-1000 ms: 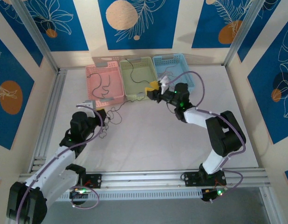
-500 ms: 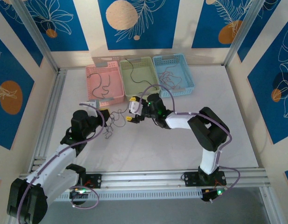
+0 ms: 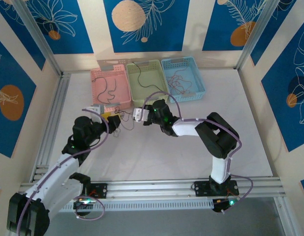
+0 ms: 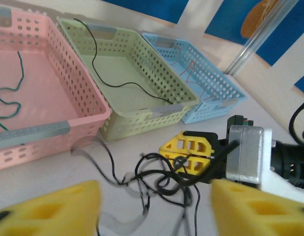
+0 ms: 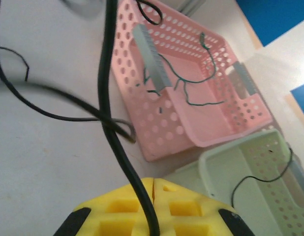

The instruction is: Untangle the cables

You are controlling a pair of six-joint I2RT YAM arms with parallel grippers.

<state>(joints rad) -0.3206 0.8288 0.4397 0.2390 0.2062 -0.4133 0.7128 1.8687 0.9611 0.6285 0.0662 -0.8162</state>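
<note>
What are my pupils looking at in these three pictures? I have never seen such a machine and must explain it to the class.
Two robot arms are bolted to a white table, each ending in a two-fingered gripper with yellow pads. One picture looks down from above; the other two come from a camera on each wrist. Over the table hangs a tangle of thin dark cables, before three plastic baskets: a pink basket with a green cable, a green basket with a long black cable, a blue basket with reddish cables. The right gripper is shut on one black strand of the tangle. The left gripper is open, facing the tangle, holding nothing.
</note>
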